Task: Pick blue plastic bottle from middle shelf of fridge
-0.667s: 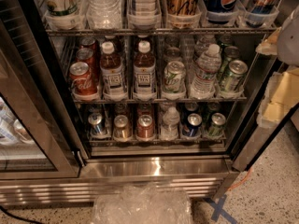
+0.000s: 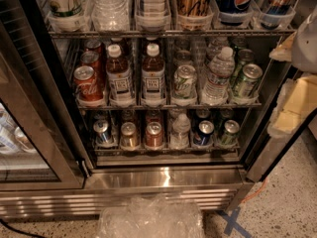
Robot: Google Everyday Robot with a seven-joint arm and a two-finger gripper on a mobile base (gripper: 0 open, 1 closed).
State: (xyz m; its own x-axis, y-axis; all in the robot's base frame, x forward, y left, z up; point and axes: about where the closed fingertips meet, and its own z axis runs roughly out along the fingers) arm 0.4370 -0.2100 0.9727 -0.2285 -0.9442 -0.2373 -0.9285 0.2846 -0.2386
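Fridge (image 2: 163, 180) stands open, glass door (image 2: 34, 133) swung off to 9 o'clock. The middle shelf (image 2: 168, 104) carries, from 9 to 3 o'clock: red cans (image 2: 88, 83), two brown-liquid bottles with white caps and dark blue-and-white labels, a green can (image 2: 184, 81), a clear ribbed water bottle (image 2: 218, 73) and another green can (image 2: 246, 81). The right-hand one of the pair is taken here as the blue plastic bottle (image 2: 153, 76), with its twin (image 2: 120, 78) just beside it at 9 o'clock; nothing tells them apart, so either could be the target. Both stand upright, long axis 12 to 6, at the front of their lane trays and taller than the cans. The gripper (image 2: 285, 86) is at the right edge of view, outside the cabinet by the door frame. Its pale fingers (image 2: 294, 108) look spread apart, one above the other, with nothing between them. From there the bottle lies at roughly 9 o'clock, well apart, with the green cans and the water bottle in between. Judgement: the reach has not begun. The approach should come in from the front, since sweeping across would clip the water bottle. The fingers would need to turn to straddle the upright body below the cap. The neighbours on both sides leave little room.
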